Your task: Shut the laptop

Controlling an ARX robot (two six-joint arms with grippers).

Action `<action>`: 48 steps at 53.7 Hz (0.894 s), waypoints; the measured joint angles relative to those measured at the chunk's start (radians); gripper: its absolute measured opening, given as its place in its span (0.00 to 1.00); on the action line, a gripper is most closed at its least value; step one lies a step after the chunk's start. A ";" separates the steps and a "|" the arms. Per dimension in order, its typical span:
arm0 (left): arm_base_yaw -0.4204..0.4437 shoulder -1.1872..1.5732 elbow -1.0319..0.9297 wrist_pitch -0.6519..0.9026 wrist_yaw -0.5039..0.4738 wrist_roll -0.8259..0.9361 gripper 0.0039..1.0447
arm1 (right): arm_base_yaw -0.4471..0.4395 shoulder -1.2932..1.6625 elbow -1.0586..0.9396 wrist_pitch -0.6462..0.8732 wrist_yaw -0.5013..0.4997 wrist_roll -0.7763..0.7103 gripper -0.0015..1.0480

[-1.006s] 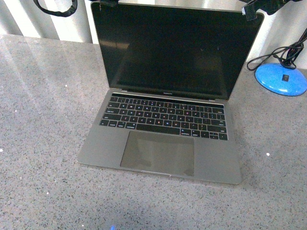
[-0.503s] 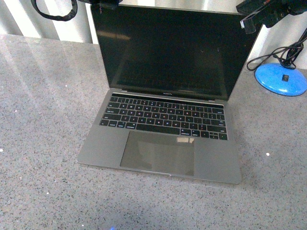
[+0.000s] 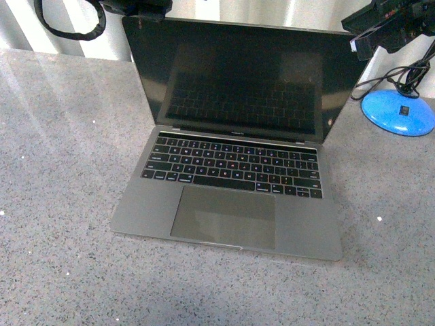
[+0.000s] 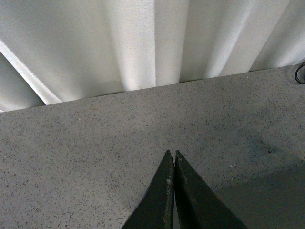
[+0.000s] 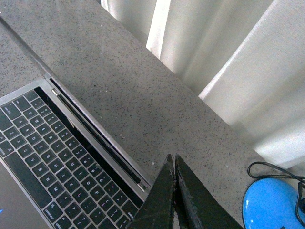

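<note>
The grey laptop (image 3: pixel 228 217) stands open on the speckled grey table, its black screen (image 3: pixel 241 81) leaning toward me and mirroring the keys. My left gripper (image 3: pixel 139 8) is shut at the lid's top left corner. In the left wrist view its closed fingertips (image 4: pixel 172 155) point over the table behind the lid. My right gripper (image 3: pixel 360 42) is shut at the lid's top right corner. In the right wrist view it (image 5: pixel 172 160) hovers above the keyboard's corner and hinge (image 5: pixel 95 138). Contact with the lid cannot be told.
A blue round base (image 3: pixel 399 112) with a black cable sits on the table right of the laptop and also shows in the right wrist view (image 5: pixel 271 207). A black cable loop (image 3: pixel 68 27) hangs at the back left. White curtains (image 4: pixel 143 43) bound the table's far edge.
The lid has tipped forward toward the keyboard, and the keys now reflect in the screen. Both grippers have come forward and down with the lid's top corners.
</note>
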 joint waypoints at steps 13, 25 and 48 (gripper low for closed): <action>-0.003 -0.019 -0.055 -0.005 -0.004 -0.002 0.03 | 0.003 -0.013 -0.045 0.005 0.006 0.005 0.01; -0.005 -0.029 -0.088 -0.003 -0.005 -0.008 0.03 | 0.011 -0.021 -0.074 0.004 0.009 0.019 0.01; -0.004 -0.050 -0.138 0.003 -0.011 -0.008 0.03 | 0.034 -0.040 -0.149 0.034 0.012 0.047 0.01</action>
